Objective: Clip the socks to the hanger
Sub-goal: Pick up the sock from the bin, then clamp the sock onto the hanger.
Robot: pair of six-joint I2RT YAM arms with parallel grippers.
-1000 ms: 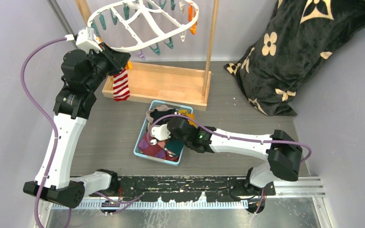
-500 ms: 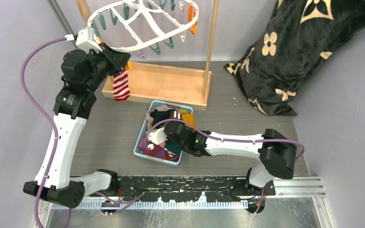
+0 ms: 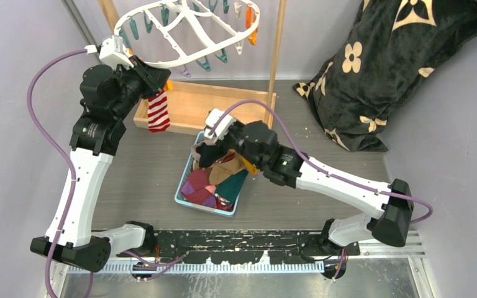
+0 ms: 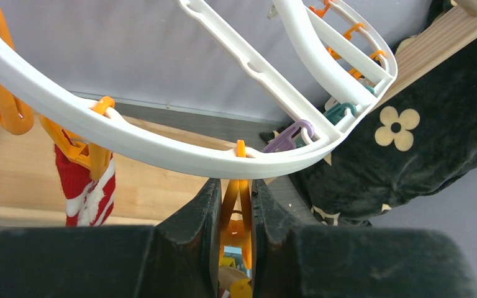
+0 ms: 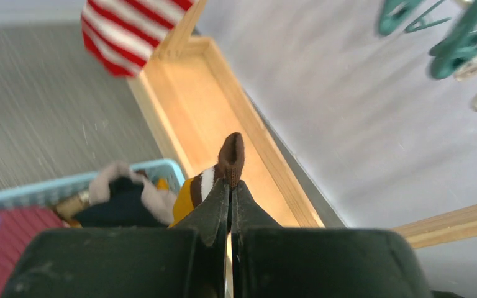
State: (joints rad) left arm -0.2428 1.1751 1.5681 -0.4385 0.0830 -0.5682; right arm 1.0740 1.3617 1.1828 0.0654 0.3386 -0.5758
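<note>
The white hanger (image 3: pixel 180 62) hangs at the back left, and a red-white striped sock (image 3: pixel 158 110) dangles from one of its clips. My left gripper (image 4: pixel 235 186) is just under the rim (image 4: pixel 161 149), shut on an orange clip (image 4: pixel 239 214) that hangs between its fingers. My right gripper (image 5: pixel 230 183) is shut on a brown and mustard sock (image 5: pixel 231 152) with a white stripe. In the top view that sock (image 3: pixel 227 166) hangs from the right gripper (image 3: pixel 223 154) above the basket's far end. Several more socks (image 3: pixel 202 186) lie in the basket.
The blue basket (image 3: pixel 179 191) sits mid-table in front of the light wooden stand's base (image 3: pixel 223 108), whose upright post (image 3: pixel 277 56) rises on the right. A black flower-patterned blanket (image 3: pixel 385 68) is heaped at the back right. Teal clips (image 5: pixel 453 43) hang above the right gripper.
My right gripper shut on the brown and mustard sock down in the basket, then rose and swung toward the wooden stand with it. The left arm has stayed still on its clip.
</note>
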